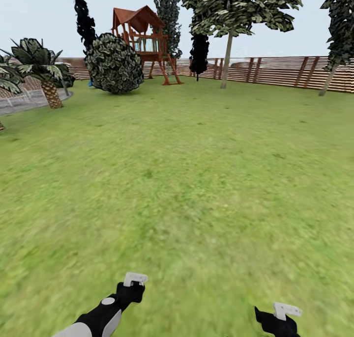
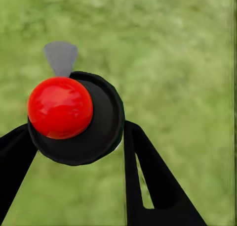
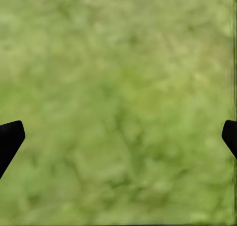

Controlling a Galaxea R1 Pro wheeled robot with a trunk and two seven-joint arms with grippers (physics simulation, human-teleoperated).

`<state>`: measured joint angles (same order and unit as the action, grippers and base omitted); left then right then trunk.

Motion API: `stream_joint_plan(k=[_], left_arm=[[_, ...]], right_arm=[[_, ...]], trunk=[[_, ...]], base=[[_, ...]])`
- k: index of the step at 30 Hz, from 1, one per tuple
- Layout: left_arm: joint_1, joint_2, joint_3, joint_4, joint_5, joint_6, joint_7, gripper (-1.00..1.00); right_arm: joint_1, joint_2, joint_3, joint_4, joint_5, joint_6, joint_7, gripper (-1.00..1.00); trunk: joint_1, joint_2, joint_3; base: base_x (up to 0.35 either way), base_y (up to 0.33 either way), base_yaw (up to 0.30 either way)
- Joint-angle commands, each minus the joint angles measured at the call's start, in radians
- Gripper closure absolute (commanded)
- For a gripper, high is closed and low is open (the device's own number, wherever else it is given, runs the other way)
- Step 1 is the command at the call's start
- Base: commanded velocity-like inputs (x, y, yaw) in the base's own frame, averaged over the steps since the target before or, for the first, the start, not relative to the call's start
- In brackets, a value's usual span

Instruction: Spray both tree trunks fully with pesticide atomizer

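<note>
A: What fills the head view?

B: A wide green grass lawn (image 1: 187, 180), ringed by a brown horizontal-slat wooden fence (image 1: 275, 71). At that fence stand two tall trees with pale straight trunks (image 1: 226, 61) and jagged dark green foliage; the second trunk (image 1: 328, 80) is further right. A red-brown wooden play tower (image 1: 145, 42) and a round dark bush (image 1: 114, 63) sit to the left.

A: And the atomizer?

B: In the left wrist view, the left tool (image 2: 79, 152) is closed on a round black bottle-like atomizer with a red dome top (image 2: 74, 118) and a small grey nozzle. The right tool (image 3: 118, 132) hangs over grass, fingers spread wide, holding nothing.

A: So which step?

B: I judge pickup done and the approach under way. Next, drive close to the nearer trunk and aim the nozzle.

A: Any containers?

B: Just the atomizer; its contents are hidden.
</note>
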<state>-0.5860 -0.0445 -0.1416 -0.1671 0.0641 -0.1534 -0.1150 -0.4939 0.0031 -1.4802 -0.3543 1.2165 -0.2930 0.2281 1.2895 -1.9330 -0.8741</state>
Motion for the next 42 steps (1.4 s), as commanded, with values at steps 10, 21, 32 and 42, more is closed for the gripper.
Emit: stream_joint_plan(k=[10,21,32,42], left_arm=[[0.0,0.008,0.006,-0.003,0.021,0.004,0.007,1.0],[0.001,0.017,0.033,-0.002,0.12,0.001,0.027,1.0],[0.001,0.017,0.034,0.002,0.12,0.0,0.028,1.0],[0.004,0.026,0.054,0.004,0.154,-0.001,0.027,1.0]], right_arm=[[0.0,0.0,0.0,0.0,0.0,0.0,0.0,-1.0],[0.0,0.0,0.0,0.0,0.0,0.0,0.0,-1.0],[0.0,0.0,0.0,0.001,0.0,0.0,0.0,-1.0],[0.039,0.001,0.009,0.112,0.052,-0.078,0.007,-1.0]], trunk=[[0.0,0.0,0.003],[0.0,0.0,0.007],[0.0,0.0,0.012],[0.0,0.0,0.015]], base=[[0.206,-0.002,-0.3],[0.317,-0.058,-0.3],[0.263,-0.154,-0.298],[0.333,-0.008,-0.146]])
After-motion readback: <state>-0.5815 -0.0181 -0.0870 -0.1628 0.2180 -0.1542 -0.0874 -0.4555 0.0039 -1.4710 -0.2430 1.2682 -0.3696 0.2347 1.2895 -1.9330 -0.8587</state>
